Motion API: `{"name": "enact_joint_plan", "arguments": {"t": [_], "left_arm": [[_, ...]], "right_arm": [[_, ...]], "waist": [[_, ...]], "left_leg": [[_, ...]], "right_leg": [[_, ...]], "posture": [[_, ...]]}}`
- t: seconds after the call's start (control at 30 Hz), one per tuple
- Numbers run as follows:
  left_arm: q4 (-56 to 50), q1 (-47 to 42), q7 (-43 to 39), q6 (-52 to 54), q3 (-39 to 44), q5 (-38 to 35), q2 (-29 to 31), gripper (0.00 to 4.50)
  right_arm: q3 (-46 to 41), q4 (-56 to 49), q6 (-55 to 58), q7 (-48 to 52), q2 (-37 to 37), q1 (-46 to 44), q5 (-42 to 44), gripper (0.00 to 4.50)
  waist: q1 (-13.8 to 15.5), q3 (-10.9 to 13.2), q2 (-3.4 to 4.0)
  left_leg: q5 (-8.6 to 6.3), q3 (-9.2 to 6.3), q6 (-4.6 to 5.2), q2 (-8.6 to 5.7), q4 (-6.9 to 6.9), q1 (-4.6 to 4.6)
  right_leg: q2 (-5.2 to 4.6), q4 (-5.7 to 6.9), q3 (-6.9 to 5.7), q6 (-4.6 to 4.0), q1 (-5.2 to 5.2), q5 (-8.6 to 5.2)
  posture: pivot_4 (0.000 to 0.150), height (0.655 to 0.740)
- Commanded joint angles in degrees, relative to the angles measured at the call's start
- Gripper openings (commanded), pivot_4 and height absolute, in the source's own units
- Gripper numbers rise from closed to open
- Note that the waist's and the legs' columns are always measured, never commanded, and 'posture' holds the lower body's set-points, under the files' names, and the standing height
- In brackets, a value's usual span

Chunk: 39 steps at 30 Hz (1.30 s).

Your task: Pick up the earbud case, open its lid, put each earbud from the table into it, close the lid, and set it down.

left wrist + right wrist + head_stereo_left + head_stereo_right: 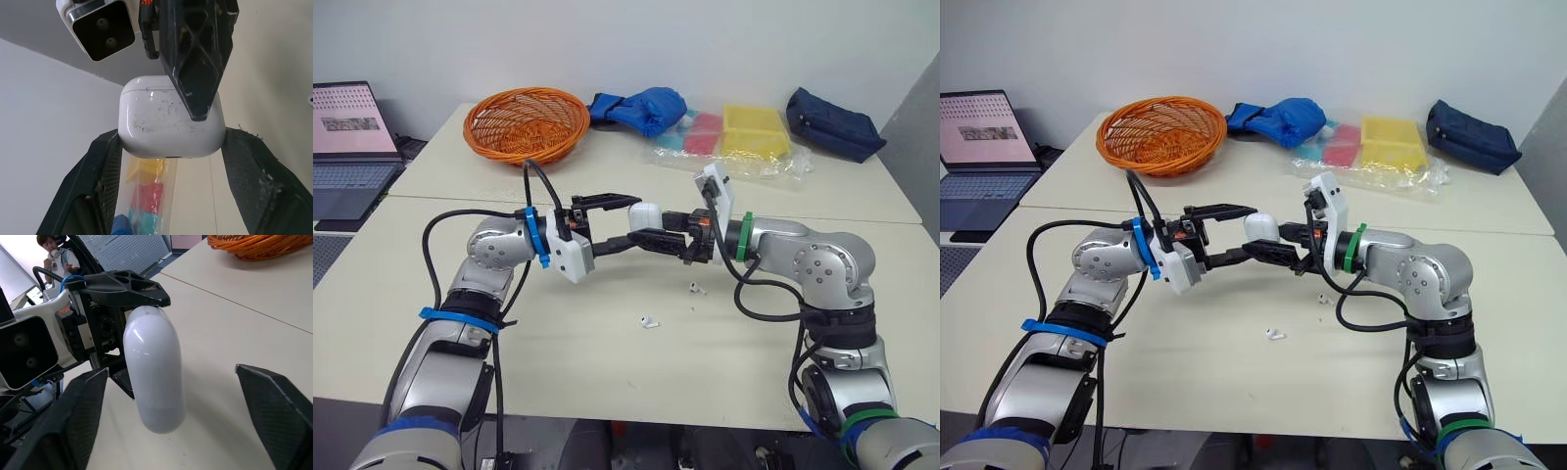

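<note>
A pale table [558, 372] bears an orange basket [526, 122] and a clear bag [783, 166] of coloured boxes [756, 130]; above it the left gripper [625, 221] clamps the lid-shut earbud case [646, 216], the right gripper [172, 371] spread wide around it, an earbud [649, 321] and a second earbud [696, 288] lying beneath.

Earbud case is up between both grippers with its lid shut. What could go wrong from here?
1. The left gripper pinches the earbud case only at its fingertips, in mid-air; opening it with the wide-open right gripper could knock it out.
2. One earbud lies beside the right arm's hanging cable, which might sweep it away.
</note>
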Motion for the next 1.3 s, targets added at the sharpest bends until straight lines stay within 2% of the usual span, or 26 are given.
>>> {"name": "enact_joint_plan", "arguments": {"t": [0.03, 0.2, 0.23, 0.5, 0.57, 0.7, 0.8, 0.87, 0.93, 0.97, 1.03, 1.1, 1.17, 1.3], "left_arm": [[-0.6, -1.3, 1.4, -0.9, -0.4, -0.2, 0.6, 2.69], [-0.6, -1.3, 2.1, -0.9, -0.6, 0.1, 0.3, 2.69], [-0.7, -1.1, 2.3, -0.8, -0.7, 0.2, 0.3, 2.69], [-1.6, -0.9, 2.4, 1.6, -0.6, -1.1, 0.1, 2.69], [-3.3, -0.6, -1.5, 5.6, -1.7, -5.4, 0.7, 3.42], [-4.8, -0.9, -9.0, 11.5, -2.7, -10.4, 2.5, 4.45], [-6.1, -1.8, -13.1, 15.7, -2.2, -13.2, 3.3, 4.45], [-10.1, -2.3, -18.4, 27.0, -1.7, -18.8, 4.8, 4.45], [-14.4, -3.1, -23.2, 39.9, -2.5, -21.0, 7.3, 4.45], [-15.7, -3.2, -24.2, 43.1, -2.5, -21.0, 7.9, 4.45], [-18.6, -7.7, -25.3, 59.5, -4.6, -20.3, 9.2, 4.45], [-20.1, -11.4, -26.4, 69.5, -6.1, -19.0, 9.4, 4.45], [-19.9, -13.7, -28.1, 72.7, -7.6, -16.5, 9.3, 4.45], [-15.9, -16.9, -31.2, 69.8, -8.9, -13.0, 6.3, 4.45]], "right_arm": [[-0.5, -1.7, -0.7, 0.1, -0.1, -0.7, 1.0, 2.88], [-0.4, -1.2, -0.7, -0.6, 0.5, -0.9, 1.0, 0.98], [-0.4, -1.2, -0.7, -0.5, 0.4, -1.0, 1.1, 0.80], [-0.8, -0.9, -1.2, 0.0, 0.2, -1.3, 1.5, 0.82], [-1.0, -0.4, -2.5, -0.1, -0.1, -1.8, 0.7, 0.82], [-0.6, 0.3, -5.7, 0.0, -0.7, -1.5, -1.4, 0.82], [0.3, 0.8, -7.6, 0.2, -1.3, -1.2, -2.8, 0.82], [3.6, 1.0, -12.2, 1.5, -3.4, -0.9, -7.3, 0.82], [10.5, 1.4, -20.7, 4.1, -7.5, -0.3, -15.8, 0.82], [12.2, 1.8, -23.1, 4.9, -8.5, -0.1, -17.9, 0.82], [16.8, 2.0, -27.5, 6.8, -10.4, 0.0, -22.3, 0.82], [19.1, 2.1, -29.7, 8.3, -10.9, 0.1, -24.7, 0.82], [19.9, 2.2, -30.5, 9.0, -10.7, 0.0, -25.8, 0.82], [21.1, 1.5, -30.9, 10.1, -10.2, -0.4, -27.7, 0.82]], "waist": [[0.0, 0.0, 0.00], [0.0, 0.0, 0.00], [0.0, 0.0, 0.00], [0.0, 0.0, 0.00], [0.0, 0.0, 0.00], [-0.1, 0.0, 0.00], [-0.2, 0.0, 0.00], [-0.2, 0.0, 0.00], [-0.4, 0.0, 0.00], [-0.4, 0.0, 0.00], [-0.3, 0.0, 0.00], [-0.2, 0.0, 0.00], [-0.4, 0.0, 0.00], [-0.3, 0.0, 0.00]], "left_leg": [[0.00, 0.00, 0.00, 0.00, 0.00, 0.00], [0.00, 0.00, 0.00, 0.00, 0.00, 0.00], [0.00, 0.00, 0.00, 0.00, 0.00, 0.00], [0.00, 0.00, 0.00, 0.00, 0.01, 0.00], [0.00, 0.00, 0.00, 0.00, 0.01, -0.01], [0.00, 0.00, 0.00, 0.00, 0.01, -0.01], [0.00, -0.01, 0.00, 0.01, 0.01, -0.01], [0.00, -0.02, 0.00, 0.02, 0.01, -0.02], [0.00, -0.03, 0.00, 0.02, 0.04, -0.06], [0.00, -0.03, 0.00, 0.00, 0.05, -0.07], [0.00, -0.03, 0.00, 0.00, 0.06, -0.07], [0.00, -0.10, 0.00, 0.00, 0.08, -0.11], [0.00, -0.12, 0.00, 0.00, 0.15, -0.15], [0.00, -0.11, 0.00, 0.01, 0.15, -0.15]], "right_leg": [[0.00, 0.00, 0.01, 0.00, 0.00, 0.00], [0.01, 0.00, 0.00, 0.00, 0.00, 0.00], [0.01, 0.00, 0.00, 0.00, 0.00, 0.00], [0.01, 0.00, 0.00, 0.00, 0.00, 0.00], [0.01, 0.00, 0.00, 0.00, 0.00, 0.00], [0.01, 0.00, 0.01, 0.00, 0.00, 0.00], [0.04, 0.01, 0.01, -0.01, -0.02, 0.00], [0.05, 0.01, 0.00, 0.00, -0.02, 0.00], [0.06, 0.01, 0.00, 0.01, -0.05, -0.01], [0.06, 0.00, 0.00, 0.09, -0.05, -0.05], [0.06, 0.00, 0.00, 0.26, -0.06, -0.16], [0.08, 0.00, -0.06, 0.27, -0.06, -0.17], [0.12, 0.00, -0.04, 0.27, -0.07, -0.17], [0.12, 0.01, -0.03, 0.26, -0.08, -0.17]], "posture": [[0.150, 0.7400], [0.150, 0.7400], [0.150, 0.7400], [0.150, 0.7400], [0.150, 0.7400], [0.150, 0.7400], [0.150, 0.7400], [0.150, 0.7400], [0.150, 0.7400], [0.150, 0.7400], [0.150, 0.7400], [0.150, 0.7400], [0.150, 0.7400], [0.150, 0.7400]]}}
